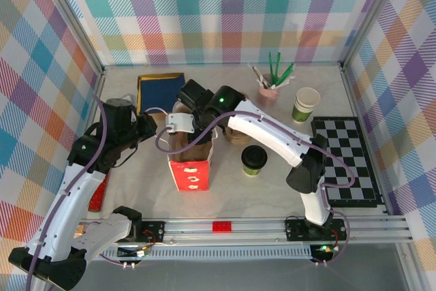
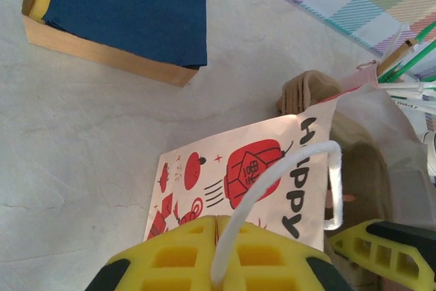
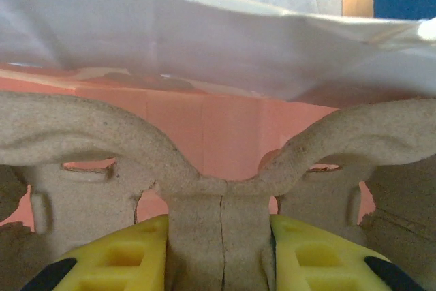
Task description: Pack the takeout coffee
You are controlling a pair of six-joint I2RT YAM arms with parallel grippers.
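Centrally, on the pale table (image 1: 231, 199), a tall red-and-white printed paper bag (image 1: 191, 168) stands upright. Left gripper (image 2: 216, 226) is pinched tight on its white cord handle (image 2: 272, 175). Right gripper (image 3: 220, 226) clamps the brown moulded-pulp cup carrier (image 3: 88, 134) in the bag mouth. Olive-green, black-lidded takeout coffee (image 1: 253, 160) stands on the table just right of the bag, apart from both grippers.

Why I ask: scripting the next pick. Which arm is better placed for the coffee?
Likely right, once it drops the carrier: the coffee stands on its side of the bag; left fingers pinch the handle.
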